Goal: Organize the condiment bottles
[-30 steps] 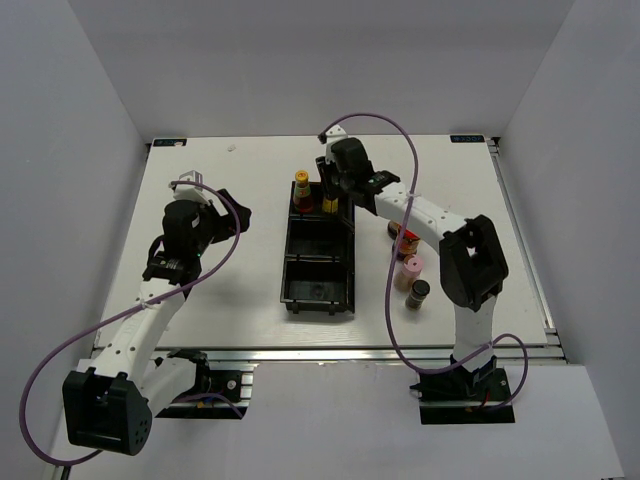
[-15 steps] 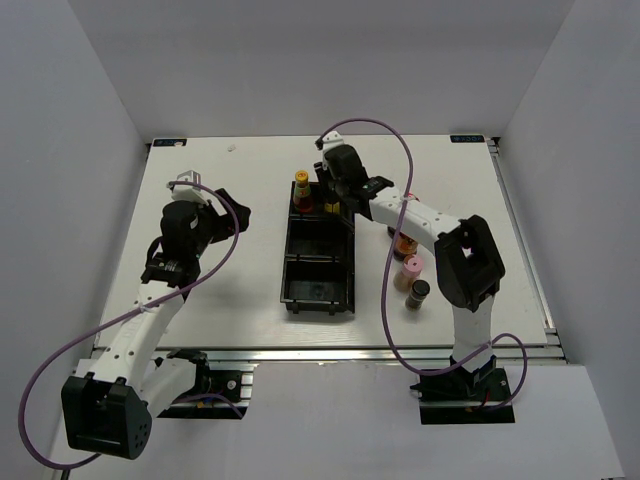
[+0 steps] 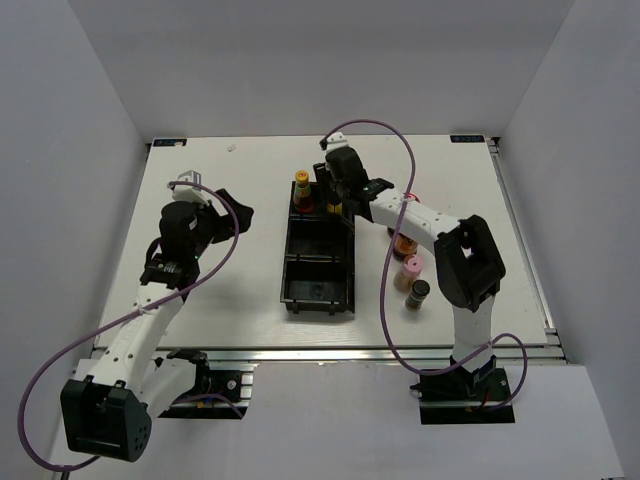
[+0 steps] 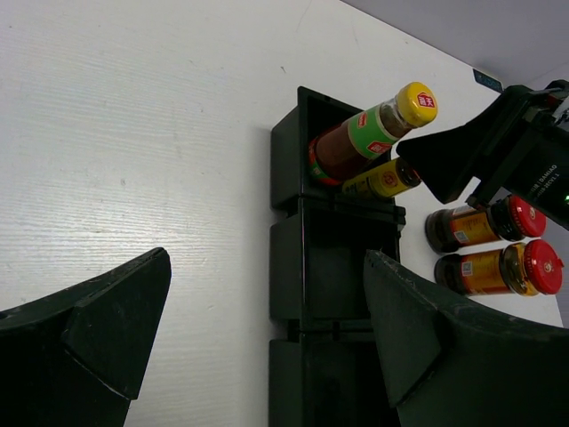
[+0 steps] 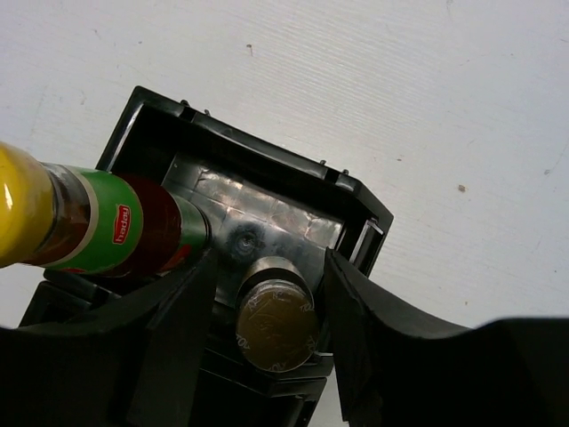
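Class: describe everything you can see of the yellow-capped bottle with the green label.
The yellow-capped bottle is slim, seemingly brown glass with dark contents. Its yellow cap bears a small red mark; a green label wraps the neck, and a red band sits below. Capped and upright, it stands in the far end compartment of the black bin, on the left side, close beside a second slim bottle framed by the fingers of the right gripper. No gripper touches it.
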`<state>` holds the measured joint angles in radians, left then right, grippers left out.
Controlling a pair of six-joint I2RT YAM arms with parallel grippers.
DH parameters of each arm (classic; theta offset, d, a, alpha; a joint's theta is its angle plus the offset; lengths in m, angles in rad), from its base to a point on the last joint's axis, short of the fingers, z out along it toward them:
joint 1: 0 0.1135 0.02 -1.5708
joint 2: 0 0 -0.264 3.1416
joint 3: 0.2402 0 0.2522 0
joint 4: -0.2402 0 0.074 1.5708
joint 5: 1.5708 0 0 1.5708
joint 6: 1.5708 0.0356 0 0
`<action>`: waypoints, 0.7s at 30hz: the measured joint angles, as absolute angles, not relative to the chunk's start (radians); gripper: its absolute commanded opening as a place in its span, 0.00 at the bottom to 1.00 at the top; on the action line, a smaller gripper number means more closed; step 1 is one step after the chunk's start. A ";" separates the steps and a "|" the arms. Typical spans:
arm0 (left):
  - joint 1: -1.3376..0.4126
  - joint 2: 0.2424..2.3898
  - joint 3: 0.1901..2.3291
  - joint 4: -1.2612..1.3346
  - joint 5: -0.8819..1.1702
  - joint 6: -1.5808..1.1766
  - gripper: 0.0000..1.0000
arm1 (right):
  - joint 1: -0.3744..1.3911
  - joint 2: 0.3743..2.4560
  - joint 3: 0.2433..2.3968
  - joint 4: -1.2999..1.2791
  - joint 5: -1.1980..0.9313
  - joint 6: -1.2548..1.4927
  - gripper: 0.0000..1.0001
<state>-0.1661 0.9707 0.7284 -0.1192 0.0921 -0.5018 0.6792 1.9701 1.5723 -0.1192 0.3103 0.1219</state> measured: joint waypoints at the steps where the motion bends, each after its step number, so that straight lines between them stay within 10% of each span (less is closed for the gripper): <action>1: -0.166 0.969 0.728 -0.119 0.096 -0.503 0.98 | 0.680 1.970 1.572 -0.119 0.312 0.125 0.62; 8: -0.166 0.959 0.728 -0.120 0.100 -0.517 0.98 | 0.683 1.952 1.555 -0.117 0.321 0.141 0.89; 21: -0.166 0.957 0.767 -0.173 0.115 -0.539 0.98 | 0.683 1.771 1.541 -0.133 0.425 0.157 0.89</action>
<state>-0.1661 0.9565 0.7670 -0.1734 0.1154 -0.5392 0.6827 1.7706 1.5410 -0.1333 0.4248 0.1570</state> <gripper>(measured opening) 0.980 0.894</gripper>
